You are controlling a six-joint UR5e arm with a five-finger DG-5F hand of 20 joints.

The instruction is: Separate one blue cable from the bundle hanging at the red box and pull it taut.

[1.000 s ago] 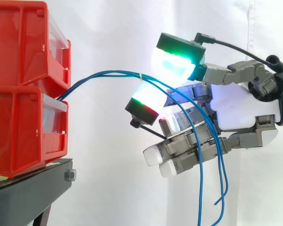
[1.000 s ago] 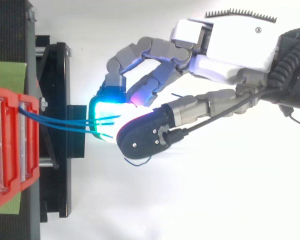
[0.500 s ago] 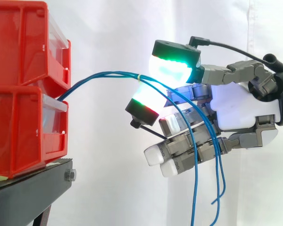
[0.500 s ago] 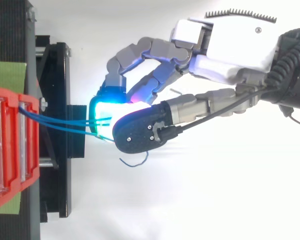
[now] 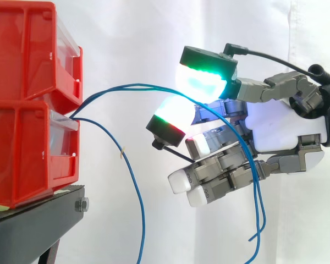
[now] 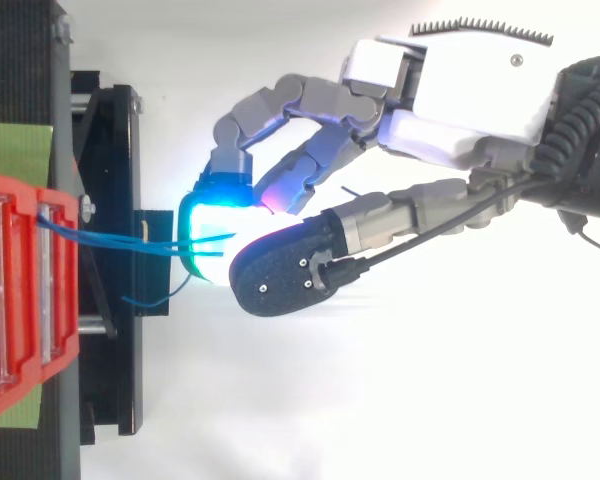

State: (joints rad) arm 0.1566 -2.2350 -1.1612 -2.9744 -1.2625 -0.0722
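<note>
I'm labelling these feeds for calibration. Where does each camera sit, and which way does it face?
Side view: beside the work, level across the stacked red plastic bins; the hand shows at the right.
Top view: overhead, looking down; the hand reaches in from the right.
Shared: the bins, the hand, the thin blue cables.

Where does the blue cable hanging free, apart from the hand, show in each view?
Side view: the loose blue cable droops from the red bins, left of the hand.
Top view: its short curl crosses the black stand.
Shared landmark: the red bins.
</note>
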